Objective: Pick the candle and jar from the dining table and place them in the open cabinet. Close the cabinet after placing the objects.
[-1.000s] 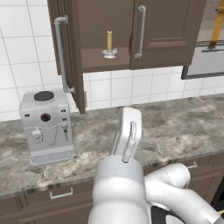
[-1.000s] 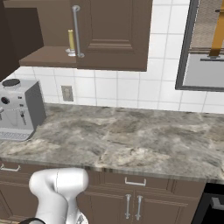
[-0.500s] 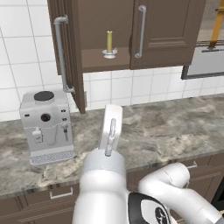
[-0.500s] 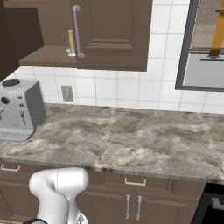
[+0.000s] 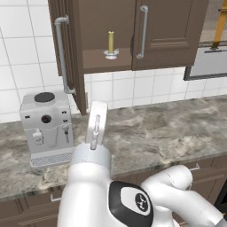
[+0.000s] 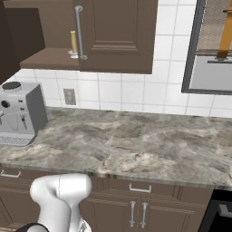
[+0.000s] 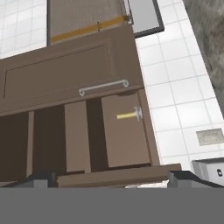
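The yellow candle (image 5: 111,41) stands upright on its small round holder on the bottom shelf of the cabinet (image 5: 106,60). The cabinet's left door (image 5: 66,53) is swung open and its right door (image 5: 170,31) is shut. In the right base view the candle (image 6: 73,41) shows just left of a door handle. My gripper (image 7: 113,178) is open with nothing between its fingertips (image 7: 41,178). It looks at the cabinet (image 7: 65,78) from a distance, rolled sideways, with the candle (image 7: 127,115) well ahead of it. The jar and the dining table are out of view.
A grey coffee machine (image 5: 46,126) stands on the marble counter (image 5: 168,128) below the open door, and shows again as the coffee machine (image 6: 18,113) at the left. A framed window (image 6: 213,50) is at the right. A wall socket (image 6: 69,96) sits above the counter (image 6: 136,145).
The arm's upper part has swung left and higher in the left base view. The candle and the cabinet doors have not moved. The jaws stay open.
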Available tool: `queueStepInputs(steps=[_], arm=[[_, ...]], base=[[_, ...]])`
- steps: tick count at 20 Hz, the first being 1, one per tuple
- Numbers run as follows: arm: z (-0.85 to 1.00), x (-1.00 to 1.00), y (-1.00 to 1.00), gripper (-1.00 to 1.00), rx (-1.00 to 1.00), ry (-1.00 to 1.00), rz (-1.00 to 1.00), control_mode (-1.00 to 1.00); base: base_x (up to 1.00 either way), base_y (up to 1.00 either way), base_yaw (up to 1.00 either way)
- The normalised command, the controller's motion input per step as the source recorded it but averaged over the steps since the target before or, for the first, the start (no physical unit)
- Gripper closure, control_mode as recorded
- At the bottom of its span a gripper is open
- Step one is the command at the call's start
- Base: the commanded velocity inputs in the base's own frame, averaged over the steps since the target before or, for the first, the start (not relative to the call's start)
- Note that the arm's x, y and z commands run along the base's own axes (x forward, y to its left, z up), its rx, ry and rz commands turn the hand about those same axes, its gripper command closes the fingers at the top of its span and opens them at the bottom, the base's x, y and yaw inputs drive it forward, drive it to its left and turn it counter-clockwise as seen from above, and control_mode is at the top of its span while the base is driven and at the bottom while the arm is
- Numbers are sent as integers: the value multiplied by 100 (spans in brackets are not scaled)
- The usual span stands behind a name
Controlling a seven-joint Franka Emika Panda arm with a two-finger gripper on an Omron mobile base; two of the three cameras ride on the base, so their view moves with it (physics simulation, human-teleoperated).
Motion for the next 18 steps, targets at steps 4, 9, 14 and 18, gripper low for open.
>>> queueStepInputs(steps=[4, 9, 14, 18], arm=[[0, 33, 22, -100, 1, 0, 0, -100], [0, 38, 20, -100, 0, 0, 0, -100], [0, 42, 25, -100, 2, 0, 0, -100], [0, 45, 28, -100, 2, 0, 0, -100]], base=[[0, 0, 0], [0, 0, 0], [0, 0, 0], [0, 0, 0]])
